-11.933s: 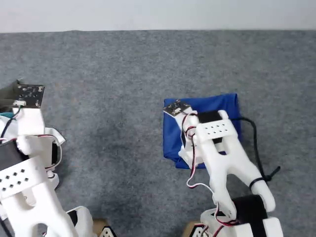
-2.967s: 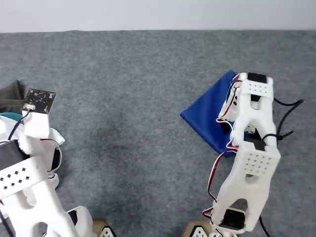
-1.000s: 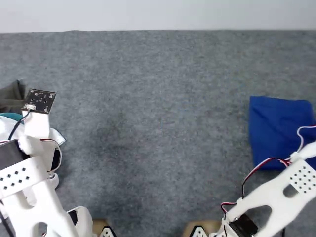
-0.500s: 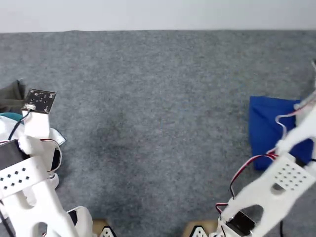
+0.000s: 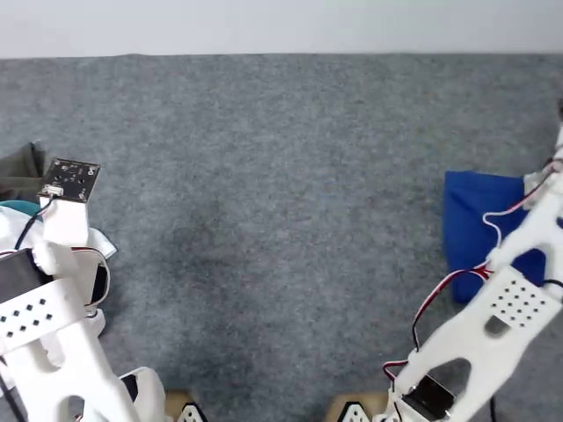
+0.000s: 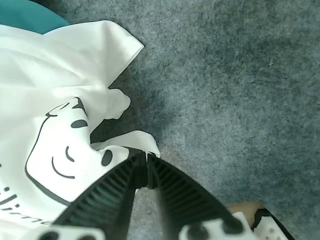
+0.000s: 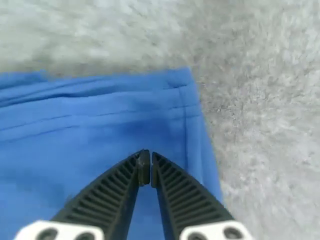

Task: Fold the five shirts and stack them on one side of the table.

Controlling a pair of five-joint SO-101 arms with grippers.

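A folded blue shirt (image 5: 479, 229) lies at the right edge of the grey table, partly under the right arm (image 5: 501, 308). In the right wrist view my right gripper (image 7: 146, 167) hangs shut just above the blue shirt (image 7: 90, 125), with nothing between its fingers. A white shirt with a black printed figure (image 6: 45, 115) lies crumpled at the left, over a teal shirt (image 6: 30, 17). My left gripper (image 6: 146, 170) is shut, and whether it pinches the cloth at the white shirt's hem is unclear. The left arm (image 5: 48, 299) covers most of that pile in the high view.
A dark grey-green garment (image 5: 19, 171) and a teal edge (image 5: 10, 207) peek out at the table's left edge. The grey carpet surface (image 5: 264, 176) stretches bare between the two arms. A pale wall runs along the far edge.
The blue shirt was carried from the table's middle to the right edge and set down. In the last second the right arm swung over it. The left arm stayed still.
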